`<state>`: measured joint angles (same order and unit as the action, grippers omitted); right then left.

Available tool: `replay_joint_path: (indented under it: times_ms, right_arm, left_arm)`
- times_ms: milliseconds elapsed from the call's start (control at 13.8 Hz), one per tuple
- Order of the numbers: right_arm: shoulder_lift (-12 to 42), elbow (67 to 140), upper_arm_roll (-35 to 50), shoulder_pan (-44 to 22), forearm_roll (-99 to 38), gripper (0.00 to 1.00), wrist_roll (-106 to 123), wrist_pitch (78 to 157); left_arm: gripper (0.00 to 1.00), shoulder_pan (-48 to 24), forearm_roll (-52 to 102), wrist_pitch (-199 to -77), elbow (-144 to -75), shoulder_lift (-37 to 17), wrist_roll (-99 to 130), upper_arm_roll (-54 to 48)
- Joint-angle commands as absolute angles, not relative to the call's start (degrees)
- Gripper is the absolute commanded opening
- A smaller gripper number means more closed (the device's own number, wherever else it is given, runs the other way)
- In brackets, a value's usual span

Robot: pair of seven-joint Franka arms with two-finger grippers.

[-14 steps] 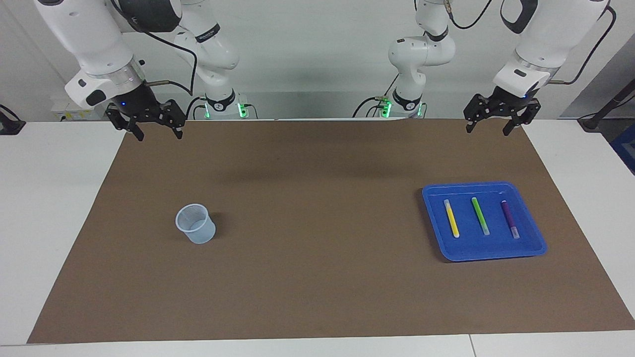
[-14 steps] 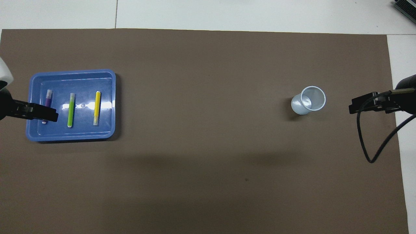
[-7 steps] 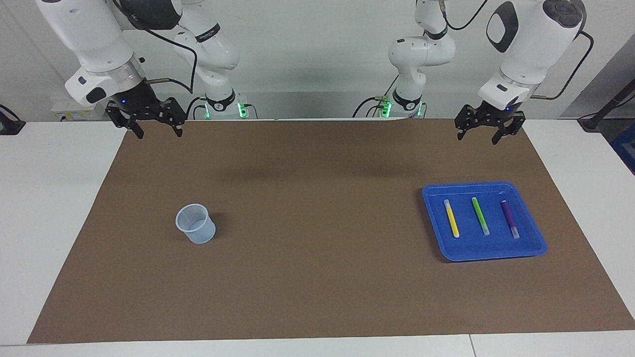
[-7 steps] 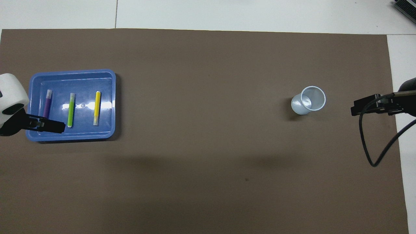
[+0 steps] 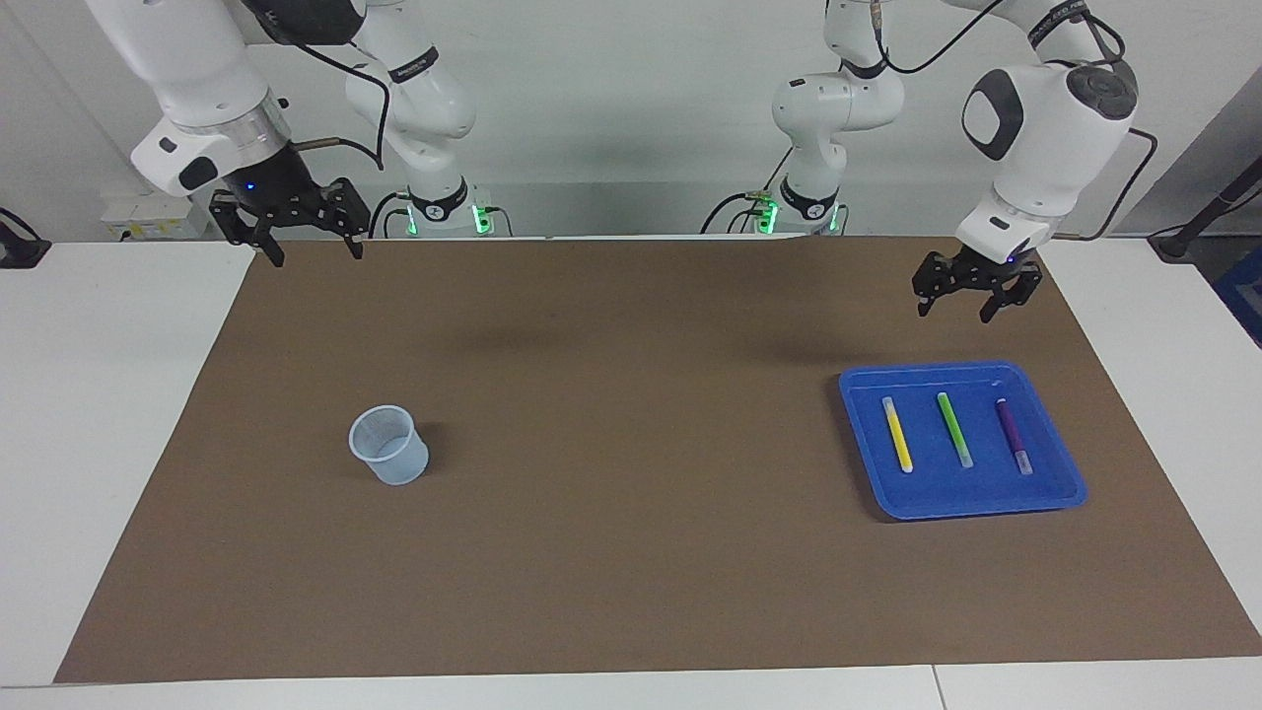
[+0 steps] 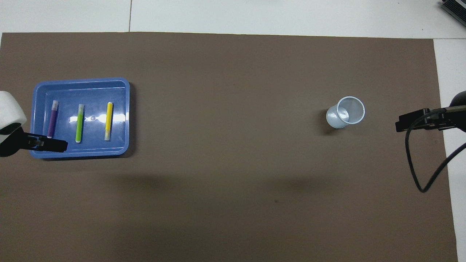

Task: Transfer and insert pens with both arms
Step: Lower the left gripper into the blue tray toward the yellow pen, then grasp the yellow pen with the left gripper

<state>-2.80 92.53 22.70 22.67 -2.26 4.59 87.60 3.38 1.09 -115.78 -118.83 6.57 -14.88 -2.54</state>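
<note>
Left gripper (image 6: 54,145) perhaps over tray rim (image 6: 78,153)

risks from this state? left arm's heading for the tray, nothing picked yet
1. The purple pen, green pen and yellow pen lie flat and parallel in the blue tray; the open left gripper, up over the tray near its robot-side edge, may skid on the floor or nudge a neighbour.
2. The plastic cup stands loose on the mat; an off-centre insertion could tip it.
3. The right gripper waits open near the mat's side edge; a handover risks a drop.
</note>
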Motion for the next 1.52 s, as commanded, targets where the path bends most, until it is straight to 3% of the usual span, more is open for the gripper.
replay_joint_path:
  times_ms: [0, 362, 724, 1230, 1448]
  right_arm:
    - [-6.0, 97.2, 22.9, 23.1, -2.2, 1.00, 6.0, 88.9]
    - [-8.8, 102.9, 23.2, 22.7, -3.6, 1.00, 6.4, 94.6]
    - [-8.4, 102.6, 23.1, 22.9, -3.6, 1.00, 10.2, 93.1]
    - [-8.8, 102.7, 23.9, 21.7, -5.4, 1.00, 11.0, 91.9]
    - [-8.7, 102.6, 23.7, 21.8, -5.4, 1.00, 10.6, 91.3]
  left_arm:
    - [0.92, 4.8, 1.7, -121.0, -119.1, 2.3, -17.8, -2.6]
    - [0.87, 4.3, 1.7, -129.0, -121.0, -2.6, -17.3, -2.6]
    - [0.78, 4.2, 1.7, -133.9, -121.2, -8.5, -17.3, -2.7]
    - [0.72, 1.6, 5.3, -136.0, -121.4, -11.7, -14.9, -2.9]
    - [0.58, 1.7, 5.3, -138.5, -121.2, -13.3, -14.9, -2.9]
